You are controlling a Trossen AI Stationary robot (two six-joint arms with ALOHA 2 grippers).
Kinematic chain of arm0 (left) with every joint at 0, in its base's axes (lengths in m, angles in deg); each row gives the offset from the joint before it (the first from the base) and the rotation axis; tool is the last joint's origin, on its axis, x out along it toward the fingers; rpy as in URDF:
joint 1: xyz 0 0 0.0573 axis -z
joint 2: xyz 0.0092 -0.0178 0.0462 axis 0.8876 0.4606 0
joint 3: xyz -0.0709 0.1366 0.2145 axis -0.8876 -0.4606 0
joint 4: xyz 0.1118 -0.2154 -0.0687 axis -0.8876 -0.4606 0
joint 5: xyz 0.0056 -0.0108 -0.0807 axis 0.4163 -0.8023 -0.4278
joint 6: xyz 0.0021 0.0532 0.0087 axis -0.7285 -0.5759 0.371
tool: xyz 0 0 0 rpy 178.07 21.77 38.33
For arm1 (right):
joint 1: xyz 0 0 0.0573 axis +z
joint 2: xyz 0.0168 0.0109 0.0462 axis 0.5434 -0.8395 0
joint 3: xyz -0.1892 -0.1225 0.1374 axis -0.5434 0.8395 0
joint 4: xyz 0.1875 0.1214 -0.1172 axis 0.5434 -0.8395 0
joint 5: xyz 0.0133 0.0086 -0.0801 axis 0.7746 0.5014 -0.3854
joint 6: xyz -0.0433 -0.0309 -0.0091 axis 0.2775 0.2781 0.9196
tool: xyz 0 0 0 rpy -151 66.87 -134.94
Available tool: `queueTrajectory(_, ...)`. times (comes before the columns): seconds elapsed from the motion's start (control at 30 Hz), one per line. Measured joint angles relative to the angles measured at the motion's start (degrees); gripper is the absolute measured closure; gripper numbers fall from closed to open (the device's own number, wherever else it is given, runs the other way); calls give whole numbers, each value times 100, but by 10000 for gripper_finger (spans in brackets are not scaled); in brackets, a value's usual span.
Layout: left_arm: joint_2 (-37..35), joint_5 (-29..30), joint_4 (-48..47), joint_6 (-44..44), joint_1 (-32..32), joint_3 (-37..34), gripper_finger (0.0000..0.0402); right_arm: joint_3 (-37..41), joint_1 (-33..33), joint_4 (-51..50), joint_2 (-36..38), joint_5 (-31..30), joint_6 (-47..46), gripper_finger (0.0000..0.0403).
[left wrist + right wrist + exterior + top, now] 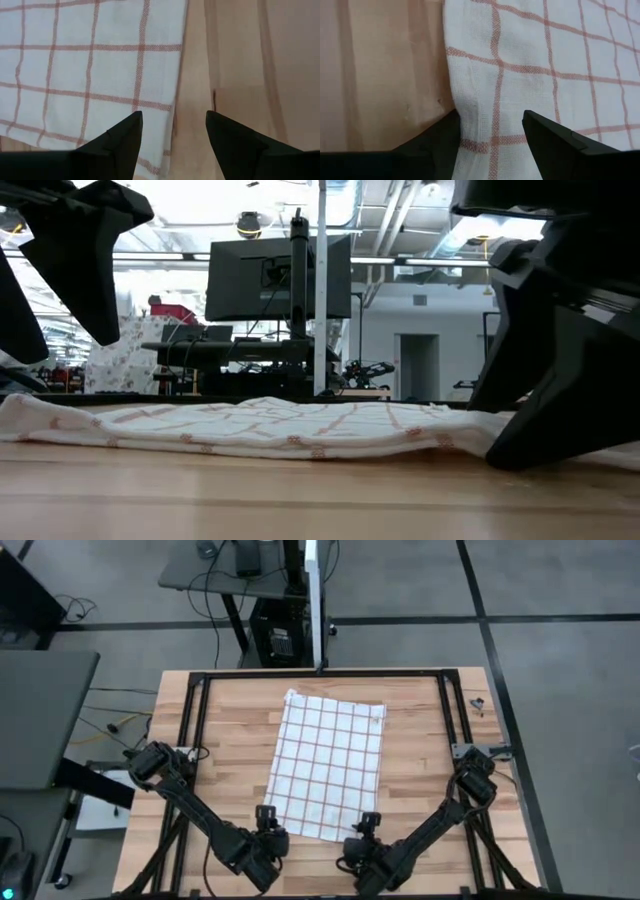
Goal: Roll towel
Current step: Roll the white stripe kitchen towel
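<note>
**Both claws open at towel's near corners**

Towel point(327, 765) lies flat & spread on the wooden surface point(420, 755), roughly mid-surface, slightly skewed, long axis running from the far edge toward the arms' side. White cloth w/ thin reddish-brown grid. Far-right corner shows a small crease. Nothing rolled yet.

Left claw point(266, 814) sits at towel's near-left corner. In left wrist view the fingers point(117, 145) stand apart, w/ towel point(90, 70) edge running between them: one finger over the cloth, the other over bare wood point(240, 60). Not gripping anything. Can't tell if tips touch the cloth.

Right claw point(369, 821) sits at towel's near-right corner. Right wrist view: fingers point(555, 142) spread apart, towel point(545, 65) between & under them, cloth edge just beside one finger, bare wood point(380, 65) on the other side. A slight wrinkle in the cloth near that finger. Also holding nothing.

Low view: towel point(270, 425) lies low on the surface point(300, 500), gently rumpled along its near edge. Dark arm parts fill the upper left & the right of this view; right one reaches down to the surface beside the cloth.

Beyond the surface: a monitor point(278, 277) on a stand & a white post point(321, 280) at the far edge. Black frame rails point(190, 730) run along both sides of the surface.
</note>
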Motion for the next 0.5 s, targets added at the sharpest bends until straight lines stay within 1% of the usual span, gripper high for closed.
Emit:
queueTrajectory(0.07, 0, -190, 198, 13, -49, -98, 199, 5, 1, 0, -2, -33, -1, 196)
queueTrajectory(0.17, 0, -679, 611, -158, -115, -321, 199, 5, 0, 4, -2, 0, -4, 196)
queueTrajectory(0.2, 0, -701, 657, -204, -116, -396, 199, 5, 0, 7, -1, 4, -4, 196)
queueTrajectory(0.33, 0, -292, 477, -140, -108, -585, 199, 6, 0, 25, 0, 22, -5, 196)
queueTrajectory(0.5, 4, -297, 775, -472, -178, -854, 199, 12, 2, 100, 2, 33, -3, 196)
